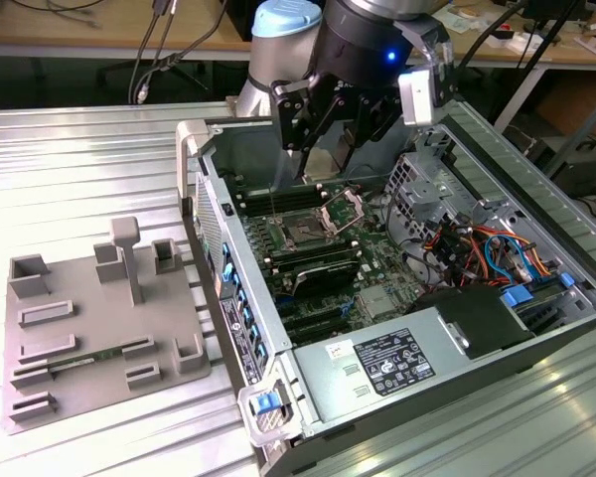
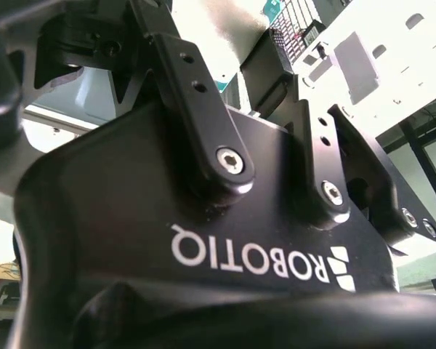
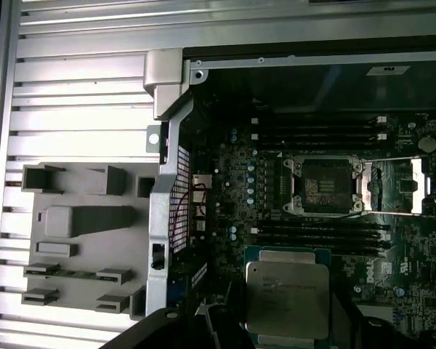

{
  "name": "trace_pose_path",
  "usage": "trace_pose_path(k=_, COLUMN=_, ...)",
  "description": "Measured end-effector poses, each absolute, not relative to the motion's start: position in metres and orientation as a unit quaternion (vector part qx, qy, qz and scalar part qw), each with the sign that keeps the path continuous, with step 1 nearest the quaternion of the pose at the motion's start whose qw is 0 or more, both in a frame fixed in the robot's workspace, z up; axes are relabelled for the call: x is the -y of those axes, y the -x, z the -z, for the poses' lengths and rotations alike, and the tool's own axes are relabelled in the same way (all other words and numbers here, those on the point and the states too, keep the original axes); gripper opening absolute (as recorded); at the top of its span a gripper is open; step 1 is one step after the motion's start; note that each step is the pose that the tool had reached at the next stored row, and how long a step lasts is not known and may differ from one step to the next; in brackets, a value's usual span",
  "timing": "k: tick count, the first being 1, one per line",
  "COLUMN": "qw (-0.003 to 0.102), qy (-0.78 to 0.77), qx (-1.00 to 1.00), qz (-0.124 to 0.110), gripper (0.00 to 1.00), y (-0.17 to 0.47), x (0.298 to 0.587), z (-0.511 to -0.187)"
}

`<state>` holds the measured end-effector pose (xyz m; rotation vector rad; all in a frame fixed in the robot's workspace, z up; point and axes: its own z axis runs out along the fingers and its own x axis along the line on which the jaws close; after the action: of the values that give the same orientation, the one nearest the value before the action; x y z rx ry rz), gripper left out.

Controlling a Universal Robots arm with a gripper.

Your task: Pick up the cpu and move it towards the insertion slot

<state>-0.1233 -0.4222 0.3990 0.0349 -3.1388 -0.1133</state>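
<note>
Hanging over the far end of an open computer case [image 1: 236, 328], the black gripper [image 1: 323, 164] of the robot arm points down into the machine. The case lies on its side on a slatted metal table [image 1: 79, 159], its green board facing up.

In the first wrist view the cpu [image 3: 287, 299], a flat square chip with a silvery top and a thin green rim, sits close to the camera and looks larger than the socket beyond it. The jaws are clenched on the cpu, with dark finger parts showing on either side of it, so it is lifted clear of the board. It hovers just beside the insertion slot [image 3: 321, 185], not over it, with a row of long black memory slots [image 3: 323, 231] between the two in that view.

The insertion slot [image 1: 303, 231] is a square socket with a dark centre near the middle of the board. Its shiny metal bracket [image 1: 343, 211] is flipped open and lies beside it, towards the exterior view's right.

A grey plastic tray [image 1: 99, 318] with raised blocks rests on the table outside the case, against the case's wall on the exterior view's left. A power supply with a white label [image 1: 382, 363] fills the case's near corner. In the second wrist view the gripper's black body and linkage arms show from very close
</note>
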Motion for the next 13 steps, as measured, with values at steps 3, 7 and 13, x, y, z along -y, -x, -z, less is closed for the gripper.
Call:
trace_pose_path(k=3, qw=0.000, qy=-0.011, qx=0.999, qz=0.036, gripper=0.55, y=0.117, x=0.422, z=-0.399)
trace_pose_path(k=7, qw=0.000, qy=-0.011, qx=0.999, qz=0.036, gripper=0.55, y=0.113, x=0.422, z=-0.399)
trace_pose_path(k=13, qw=0.000, qy=-0.011, qx=0.999, qz=0.036, gripper=0.55, y=0.106, x=0.422, z=-0.398)
